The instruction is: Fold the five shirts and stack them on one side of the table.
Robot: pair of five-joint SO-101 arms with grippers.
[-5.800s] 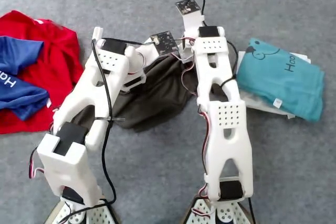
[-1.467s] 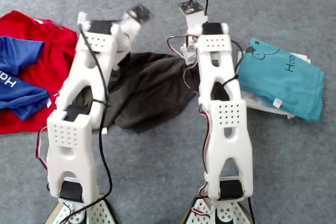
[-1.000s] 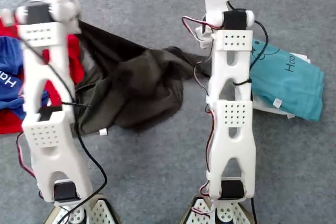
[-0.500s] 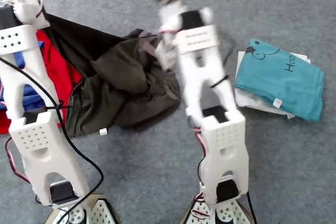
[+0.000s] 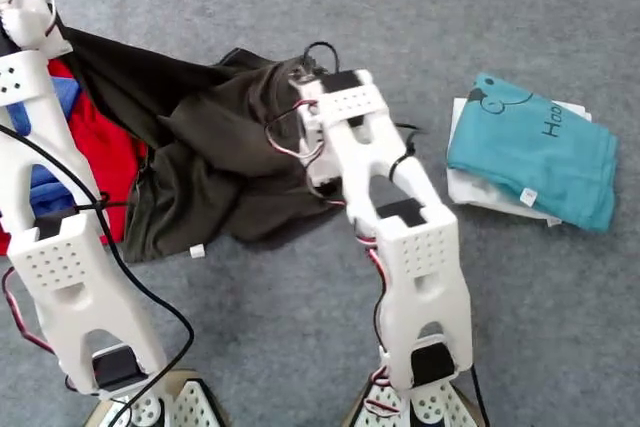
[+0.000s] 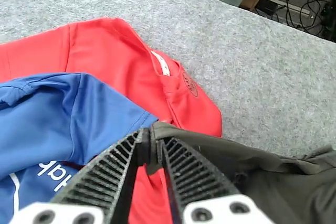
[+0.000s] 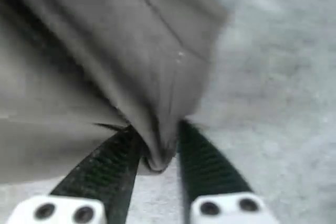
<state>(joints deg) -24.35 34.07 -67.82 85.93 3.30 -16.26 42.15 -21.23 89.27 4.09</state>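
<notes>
A dark olive shirt lies bunched in the middle of the table, one corner stretched up to the far left. My left gripper is shut on that corner, held above the red shirt and the blue shirt. My right gripper is shut on another fold of the olive shirt; in the high view it sits at the shirt's far right edge. A folded teal shirt rests on a folded white one at the right.
The red shirt and blue shirt lie spread at the left edge, partly under my left arm. Grey felt covers the table, with bare room at the front and back.
The left arm lifted and pulled the olive shirt: it swung far left and back with a corner; the right went back, then swung left and down over the shirt.
</notes>
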